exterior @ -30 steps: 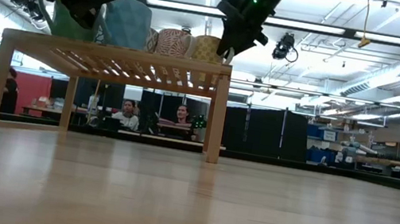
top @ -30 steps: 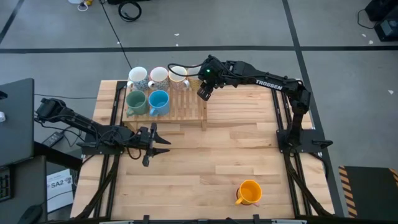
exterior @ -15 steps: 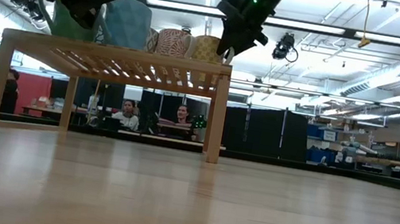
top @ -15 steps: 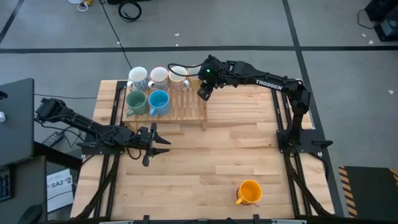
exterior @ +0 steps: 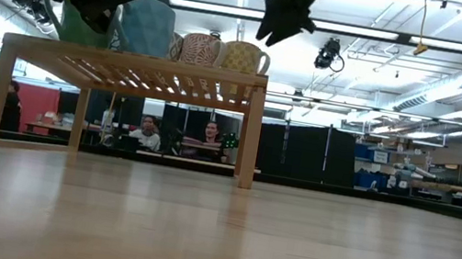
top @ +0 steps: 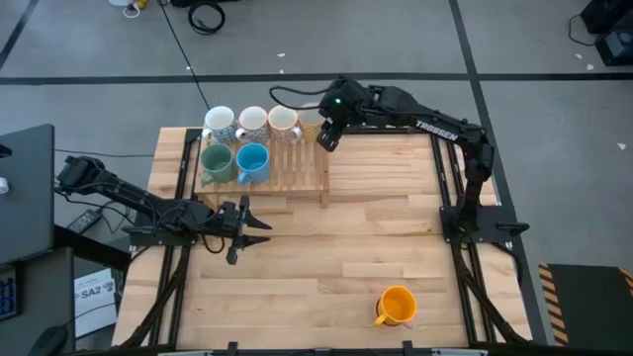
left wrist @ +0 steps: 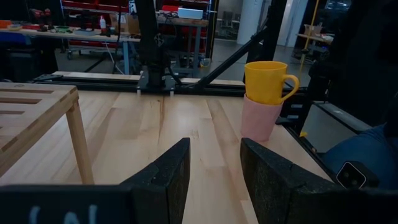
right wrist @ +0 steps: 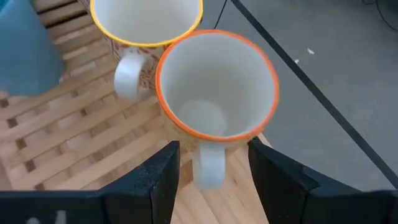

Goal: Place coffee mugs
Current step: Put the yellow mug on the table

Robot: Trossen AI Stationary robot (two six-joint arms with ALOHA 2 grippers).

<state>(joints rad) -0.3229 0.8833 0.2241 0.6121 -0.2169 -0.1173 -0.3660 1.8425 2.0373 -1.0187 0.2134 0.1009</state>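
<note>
**Mugs lined up on the rack, two left to collect**

The right gripper [top: 326,138] hangs above the far right corner of the wooden rack [top: 297,170], its fingers spread with nothing between them. Directly beneath it, in the right wrist view, sits an orange-rimmed mug [right wrist: 214,87] with its handle pointing toward the gripper, just beside a yellow-rimmed mug [right wrist: 146,22]. The mug stands upright on the slats, apparently set down and let go.

The far row on the rack also holds a white mug [top: 219,122] and a pink-rimmed mug [top: 253,121]; in front of them stand a green mug [top: 216,160] and a blue mug [top: 252,160]. They are packed close, likely to leave room for the rest.

Well apart, at the near right of the tabletop [top: 376,237], an orange mug [left wrist: 267,81] is stacked in a pink mug [left wrist: 260,118], probably waiting their turn.

The left gripper [top: 247,229] hangs well above the tabletop in front of the rack, open and empty, facing that stack.
</note>
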